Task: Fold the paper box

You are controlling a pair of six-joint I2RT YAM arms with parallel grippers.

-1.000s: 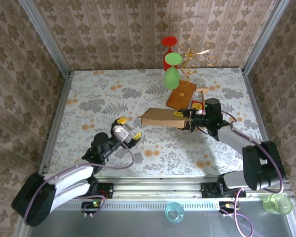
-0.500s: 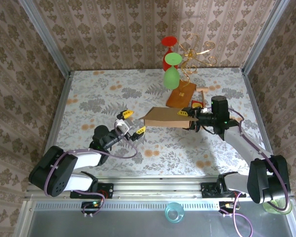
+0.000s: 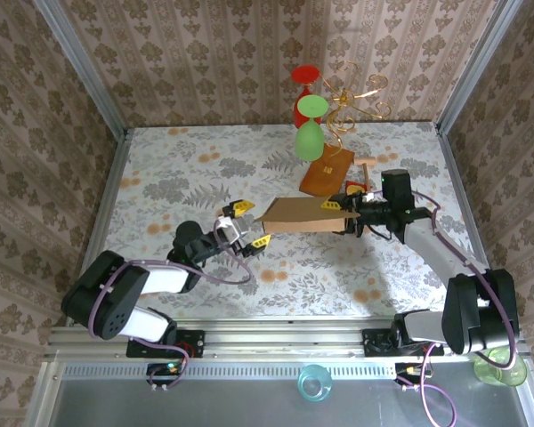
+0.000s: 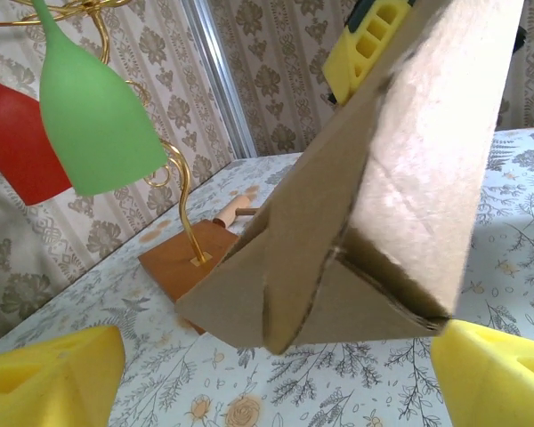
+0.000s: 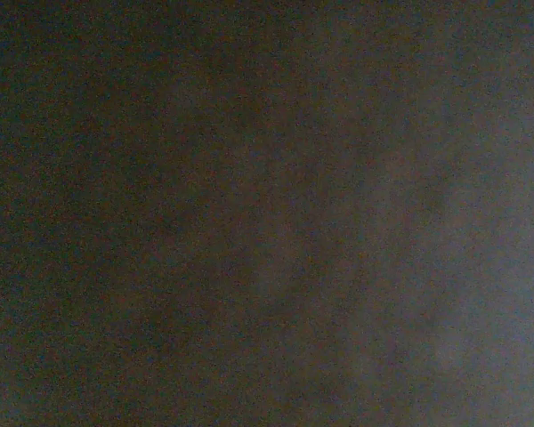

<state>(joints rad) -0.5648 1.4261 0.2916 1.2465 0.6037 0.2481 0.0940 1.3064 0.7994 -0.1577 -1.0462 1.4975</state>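
My right gripper grips the paper box — my left gripper, wide and empty, should pinch its left end.

Nearer than the paper box, the floral tabletop lies open; the left gripper, jaws wide, stands at its left end; the right gripper clamps its right end; just behind that end, a gold wire goblet stand on its wooden base bars the way.
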